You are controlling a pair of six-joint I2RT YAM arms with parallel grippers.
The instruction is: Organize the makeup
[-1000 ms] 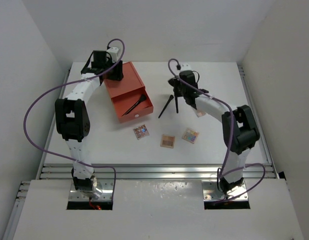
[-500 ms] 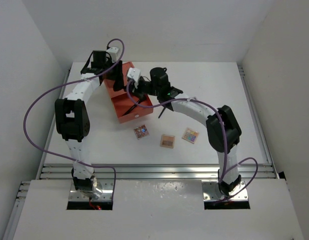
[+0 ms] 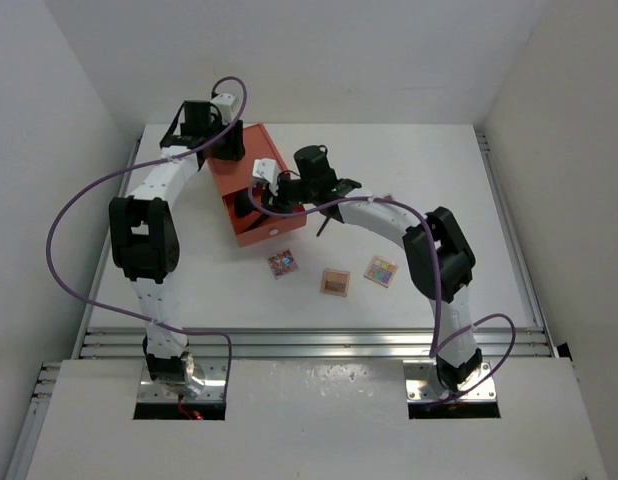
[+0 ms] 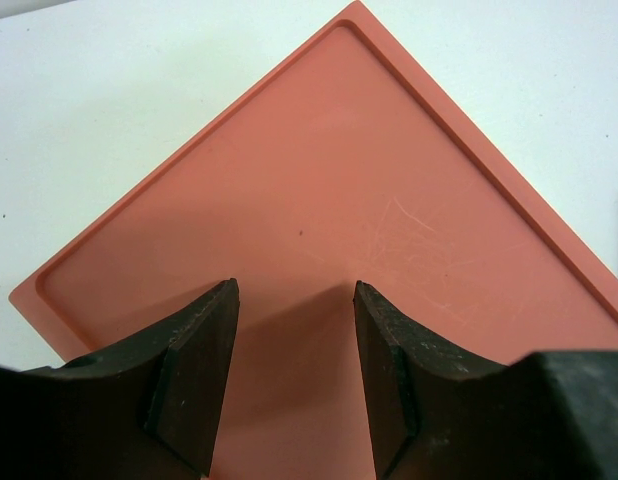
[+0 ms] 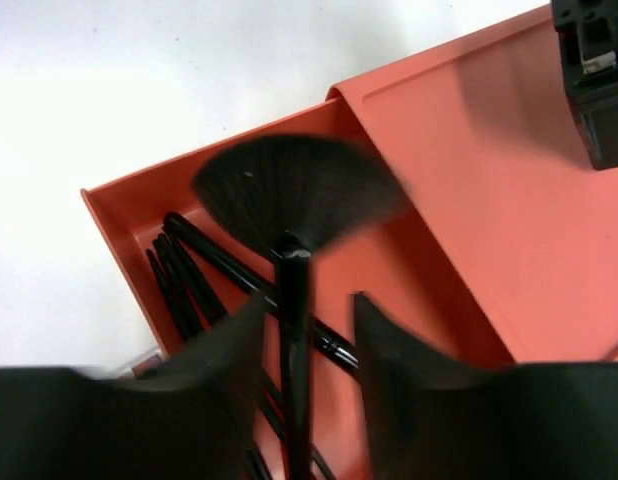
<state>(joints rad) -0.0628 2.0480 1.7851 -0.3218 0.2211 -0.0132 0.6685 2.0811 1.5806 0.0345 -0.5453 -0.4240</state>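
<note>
— Pinkish and many-coloured pans: are these the palettes?

— Yes. Three small square ones lie flat on the white table (image 3: 459, 300), in the lower middle of the top view. They make a loose row and are apart from each other: the first palette (image 3: 282, 263), the second palette (image 3: 335, 282) and the third palette (image 3: 381, 271).

— And the brushes?

— One thin black loose brush (image 3: 324, 222) lies on the table just above the palettes, partly hidden by the right arm. Further up, the orange drawer (image 5: 119, 225) stands pulled out. Inside it several thin black brushes (image 5: 189, 280) lie side by side along its wall.

— What about the right gripper?

— The right gripper (image 5: 307, 310) hangs over the drawer. Between its fingers is a fan brush (image 5: 289, 185), black, with a wide flat fan of bristles and a slim glossy handle. The jaws stand apart, wider than the handle. The view is blurred, but no pad seems to touch it.

— And the other one?

— At the upper left of the top view, the left gripper (image 4: 294, 300) is over the flat lid of the orange box (image 4: 389, 180). Its jaws are spread and only the lid shows between them. Whether the fingertips touch the lid, I cannot tell.
</note>
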